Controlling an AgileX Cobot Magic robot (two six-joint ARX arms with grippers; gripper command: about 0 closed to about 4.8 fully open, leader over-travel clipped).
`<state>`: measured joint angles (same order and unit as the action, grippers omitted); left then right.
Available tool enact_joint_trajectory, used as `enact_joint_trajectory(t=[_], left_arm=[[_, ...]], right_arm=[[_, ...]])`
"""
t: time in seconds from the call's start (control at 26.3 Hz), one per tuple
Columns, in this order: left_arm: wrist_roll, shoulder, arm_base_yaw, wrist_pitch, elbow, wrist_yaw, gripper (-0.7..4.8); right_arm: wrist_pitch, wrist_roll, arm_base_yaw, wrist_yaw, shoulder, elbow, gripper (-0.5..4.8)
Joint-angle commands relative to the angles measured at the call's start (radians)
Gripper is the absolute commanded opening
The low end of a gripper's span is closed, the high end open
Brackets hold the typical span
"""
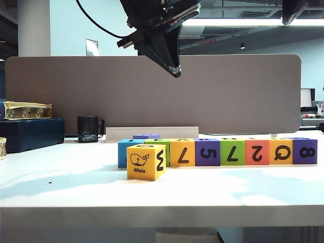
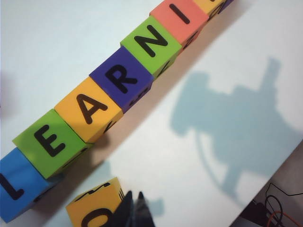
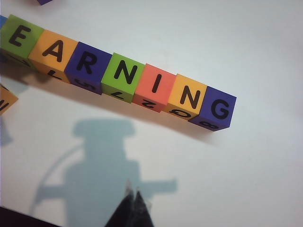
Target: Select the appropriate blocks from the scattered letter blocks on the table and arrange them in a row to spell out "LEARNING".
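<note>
The row [image 1: 217, 152] spelling LEARNING runs along the table [image 1: 76, 182] toward its right edge. A yellow whale block [image 1: 146, 161] stands just in front, not touching. The left gripper [image 2: 135, 210] and right gripper [image 3: 132, 208] hang above, both closed and empty.

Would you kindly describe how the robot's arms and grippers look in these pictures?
Both are black. The left gripper tapers to a narrow wedge with a pale tip, and a black cable loops from its housing. The right gripper shows dark, pointed fingertips; no markings are legible.
</note>
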<state>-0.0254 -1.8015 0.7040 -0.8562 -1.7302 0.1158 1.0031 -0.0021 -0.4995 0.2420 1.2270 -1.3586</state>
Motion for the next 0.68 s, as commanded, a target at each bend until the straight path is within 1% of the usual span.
enact_joint_trajectory(t=[0.04,0.08,0.23,0.38,0.49,0.61,0.68], left_arm=[[0.003,0.005,0.001,0.007,-0.003,0.001,-0.06],[0.003,0.005,0.001,0.008,-0.003,0.001,-0.06],[0.003,0.005,0.001,0.009,-0.003,0.001,-0.06],[0.003,0.005,0.001,0.009,-0.003,0.001,-0.06],[0.003,0.005,0.001,0.01,-0.003,0.001,-0.06],[0.003,0.005,0.001,0.01,-0.003,0.001,-0.06],[0.003,0.005,0.001,0.013,-0.003,0.001,-0.06]], right_arm=[[-0.025,-0.021,0.0,0.007,-0.02,-0.002,-0.01],[-0.039,-0.021,0.003,0.009,-0.032,0.004,-0.01],[-0.232,0.014,0.042,0.01,-0.135,0.091,-0.01],[-0.333,0.014,0.096,0.01,-0.237,0.185,-0.01],[-0.416,0.031,0.153,0.01,-0.333,0.288,-0.01],[-0.582,0.06,0.266,0.01,-0.508,0.5,-0.01],[-0.647,0.063,0.3,0.009,-0.571,0.587,-0.01]])
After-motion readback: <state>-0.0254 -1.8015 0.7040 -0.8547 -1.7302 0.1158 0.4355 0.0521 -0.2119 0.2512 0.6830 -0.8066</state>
